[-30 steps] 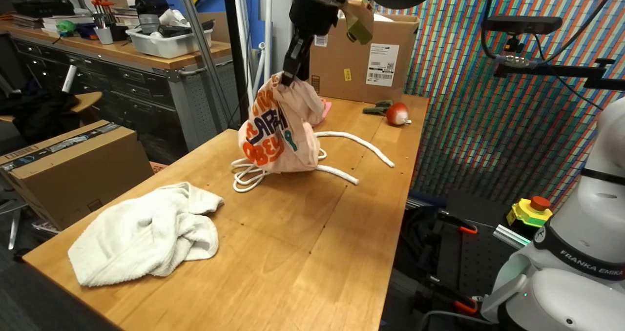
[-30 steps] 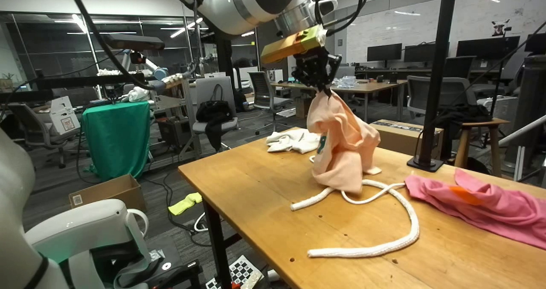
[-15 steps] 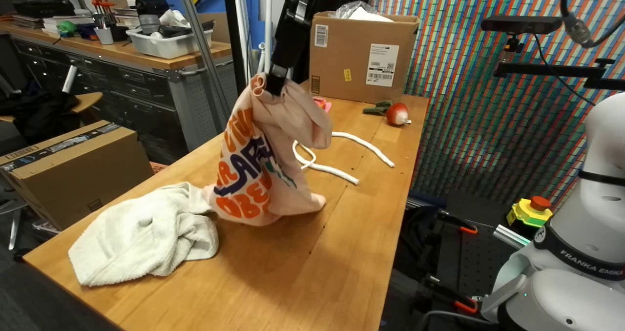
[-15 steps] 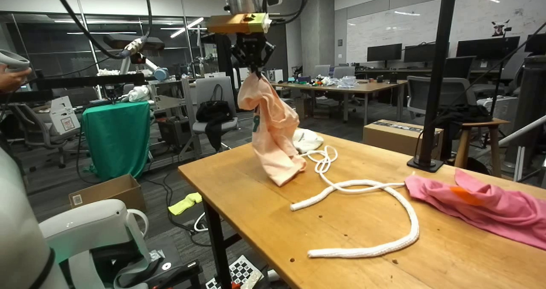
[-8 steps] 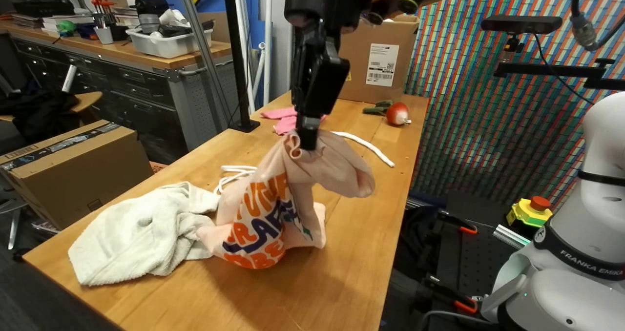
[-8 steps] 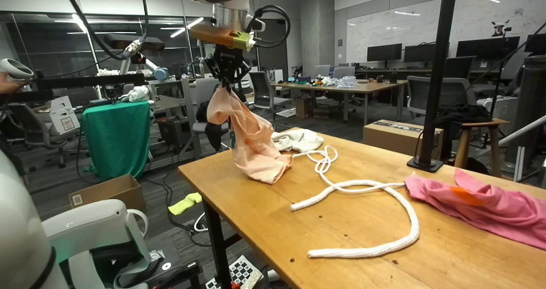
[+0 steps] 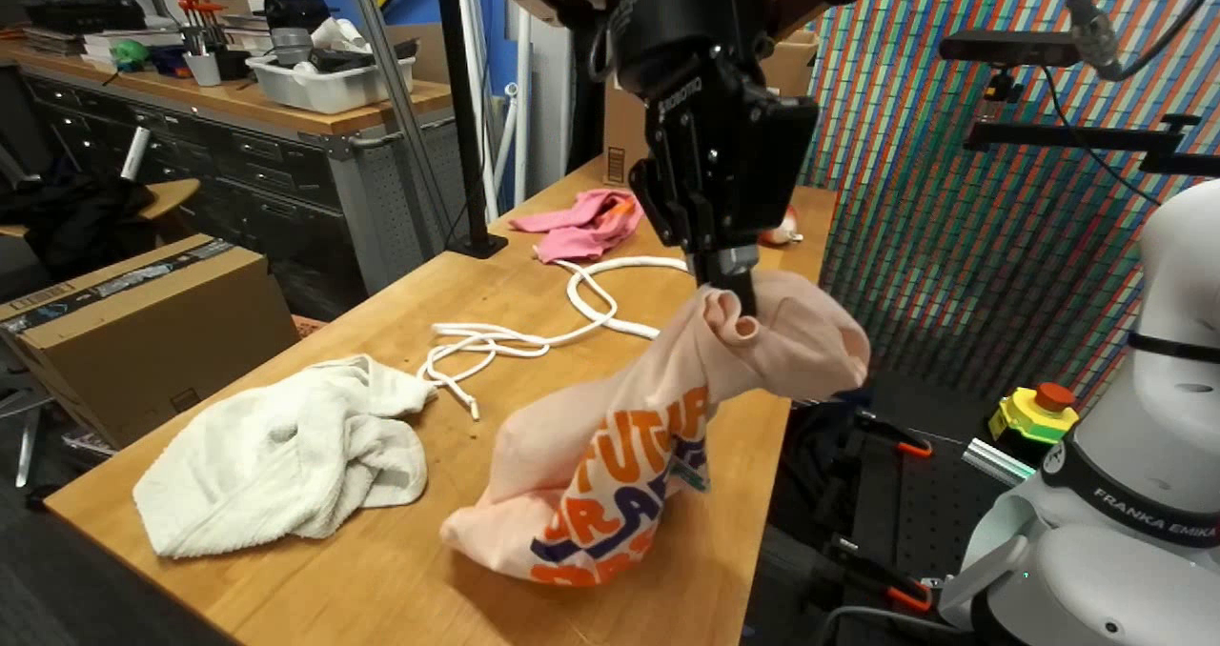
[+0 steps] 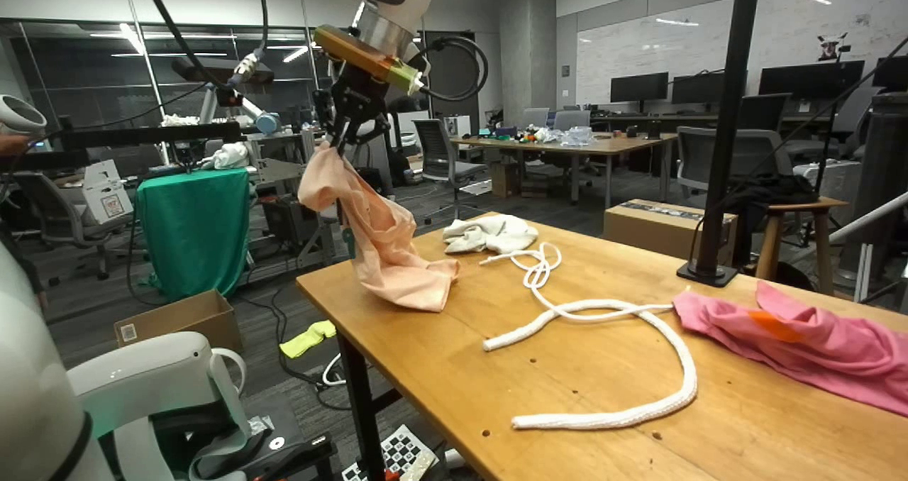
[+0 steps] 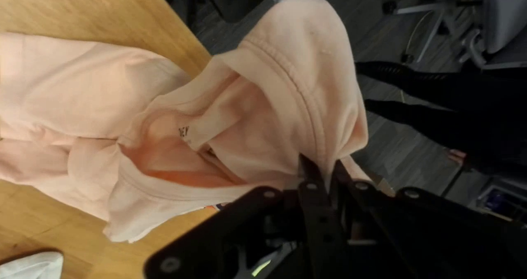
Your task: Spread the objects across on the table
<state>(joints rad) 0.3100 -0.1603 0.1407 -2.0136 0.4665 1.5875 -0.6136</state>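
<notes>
Gripper point(image 9: 322, 166) near edge of table point(image 8: 482, 382) — jaws pinching peach cloth point(image 7: 572, 460). On table — off-white cloth point(image 7: 295, 465), thin cord point(image 8: 596, 318), curved strip point(image 8: 690, 373), pink cloth point(image 8: 816, 339), red ball point(image 7: 784, 231).

In an exterior view the pincer point(image 7: 724, 282) hides much of the red ball point(image 7: 787, 228) and, with the peach cloth point(image 7: 658, 374), both ends of the white strip point(image 7: 640, 262). The right edge of an exterior view cuts off the pink cloth point(image 8: 805, 346). In the wrist view only a corner of the off-white cloth point(image 9: 36, 266) shows.
</notes>
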